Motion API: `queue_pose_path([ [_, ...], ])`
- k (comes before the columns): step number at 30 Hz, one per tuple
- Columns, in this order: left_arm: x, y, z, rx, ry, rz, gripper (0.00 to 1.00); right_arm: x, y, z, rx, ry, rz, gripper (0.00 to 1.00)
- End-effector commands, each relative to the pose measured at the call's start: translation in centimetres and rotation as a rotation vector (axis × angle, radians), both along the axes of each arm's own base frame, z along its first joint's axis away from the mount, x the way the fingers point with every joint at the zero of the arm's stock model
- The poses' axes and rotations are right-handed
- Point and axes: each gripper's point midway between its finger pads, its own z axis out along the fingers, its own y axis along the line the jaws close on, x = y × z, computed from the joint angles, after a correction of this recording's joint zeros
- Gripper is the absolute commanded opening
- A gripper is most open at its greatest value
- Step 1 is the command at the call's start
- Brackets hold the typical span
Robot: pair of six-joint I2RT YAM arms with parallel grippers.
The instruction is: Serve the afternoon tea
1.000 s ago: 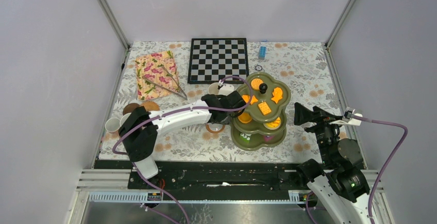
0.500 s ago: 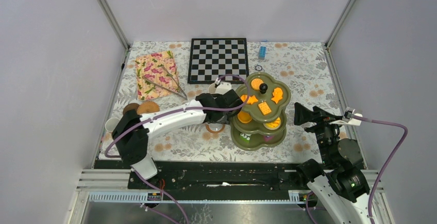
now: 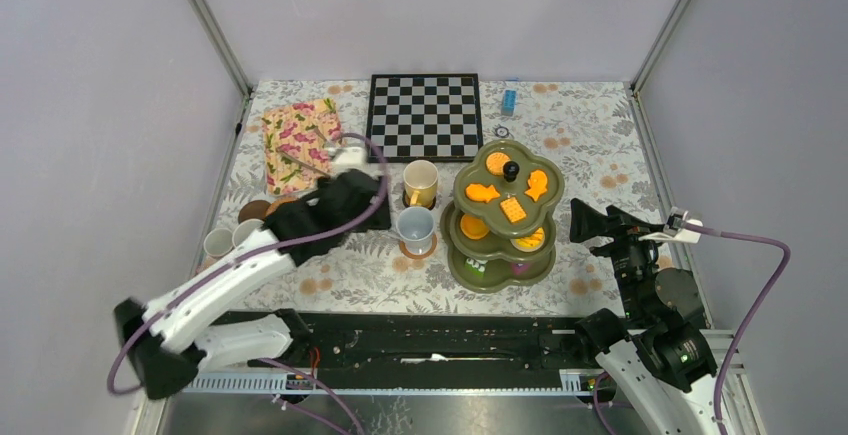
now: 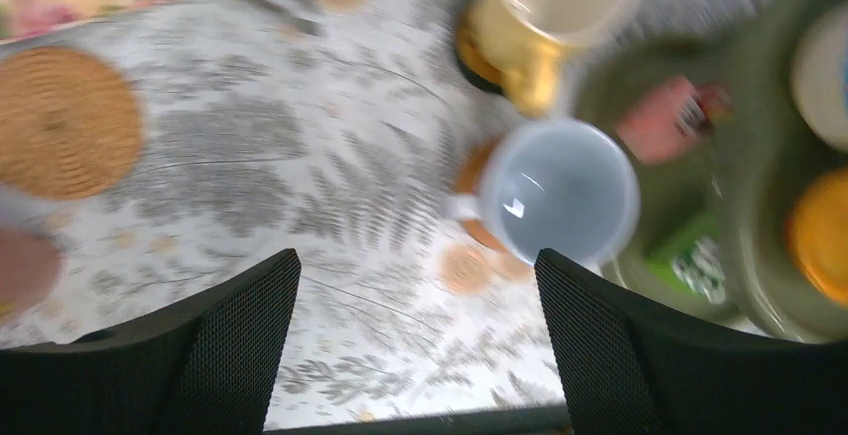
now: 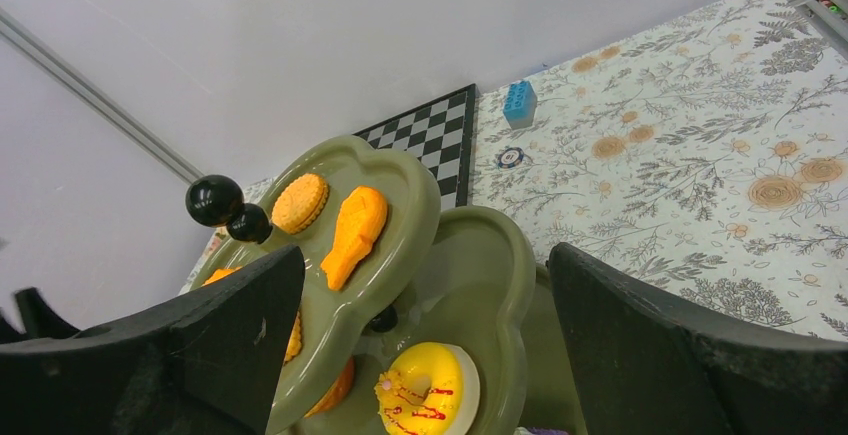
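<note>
**Tea stand filled, two mugs set beside it**

Tea stand (image 3: 503, 217) (image 5: 400, 205): olive green, with three flower-shaped tiers that widen downward and a black knob (image 3: 511, 170) (image 5: 215, 200) on top. It stands upright on the flowered tablecloth (image 3: 590, 145), in front of the chessboard (image 3: 423, 115). The top tier carries orange biscuits (image 3: 513, 209): one round, one square and two fish-shaped. The middle tier holds a yellow iced doughnut (image 3: 531, 240) (image 5: 425, 390) and an orange round piece. Small wrapped sweets lie on the bottom tier, too blurred to name.

Just left of the stand, a pale blue mug (image 3: 415, 225) (image 4: 558, 190) sits upright on a round brown coaster (image 3: 418, 248). Just behind it stands a cream-yellow mug (image 3: 421, 181) (image 4: 545, 5). Well to the left of the stand, near the tablecloth's edge, are two white mugs (image 3: 218, 243) and loose coasters (image 3: 255, 210) (image 4: 65, 120).

The left gripper (image 3: 365, 195) (image 4: 415, 260) hangs to the left of both near mugs. Its fingers are spread wide, with only tablecloth between them. The right gripper (image 3: 585, 220) (image 5: 425, 255) hovers just right of the stand and points at it. Its fingers are also wide apart and hold nothing.
</note>
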Motion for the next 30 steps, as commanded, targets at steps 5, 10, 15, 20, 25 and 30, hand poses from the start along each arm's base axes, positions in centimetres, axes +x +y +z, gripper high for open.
queue_pose_path([
  [5, 4.4, 15.8, 1.9, -0.012, -0.190, 0.547, 0.89, 0.3, 0.6, 0.8, 0.023, -0.029, 0.020, 0.98],
  [10, 8.1, 20.2, -2.4, -0.068, -0.081, 0.755, 0.68, 0.4, 0.9, 1.0, 0.029, -0.030, 0.033, 0.98],
  [15, 10.0, 23.5, -8.0, -0.100, 0.020, 0.978, 0.59, 0.1, 0.7, 1.4, 0.029, -0.043, 0.032, 0.98],
  [20, 9.0, 24.3, -14.2, -0.075, 0.148, 1.096, 0.59, -0.1, 0.4, 1.7, 0.023, -0.048, 0.024, 0.98],
  [25, 8.3, 22.6, -17.8, -0.126, 0.242, 1.043, 0.58, -0.1, 0.2, 1.5, 0.015, -0.044, 0.011, 0.98],
  [30, 7.4, 20.2, -19.9, -0.170, 0.320, 0.962, 0.52, 0.0, 0.2, 1.1, 0.013, -0.035, 0.007, 0.98],
])
